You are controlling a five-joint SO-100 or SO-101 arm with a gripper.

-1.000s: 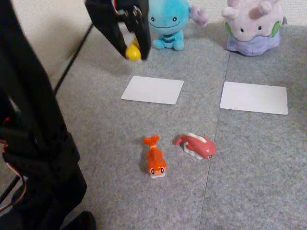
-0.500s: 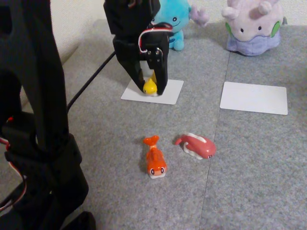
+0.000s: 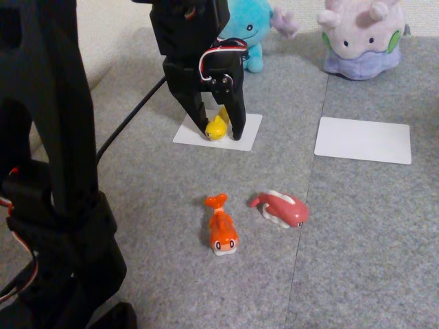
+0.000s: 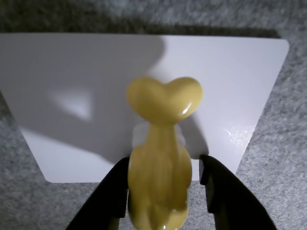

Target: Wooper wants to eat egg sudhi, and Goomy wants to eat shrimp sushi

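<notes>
- Bright yellow egg sudhi [image 3: 215, 127], glossy, between the black fingers of the gripper [image 3: 221, 131]; duller mustard yellow in the wrist view [image 4: 160, 163].
- Plain white card [image 4: 96, 96] beneath; second white card [image 3: 363, 140] to the right.
- Orange shrimp sushi [image 3: 221, 228], white underside, black dot eyes.
- Pink-red fish toy [image 3: 282, 208] with white underside.
- Light-blue Wooper [image 3: 244, 31], purple gills.
- Pale lilac Goomy [image 3: 360, 34], green cheek spots.
- Grey carpet [image 3: 357, 260].

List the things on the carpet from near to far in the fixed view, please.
shrimp sushi → pink-red fish toy → right white card → egg sudhi in the gripper → Wooper and Goomy
</notes>
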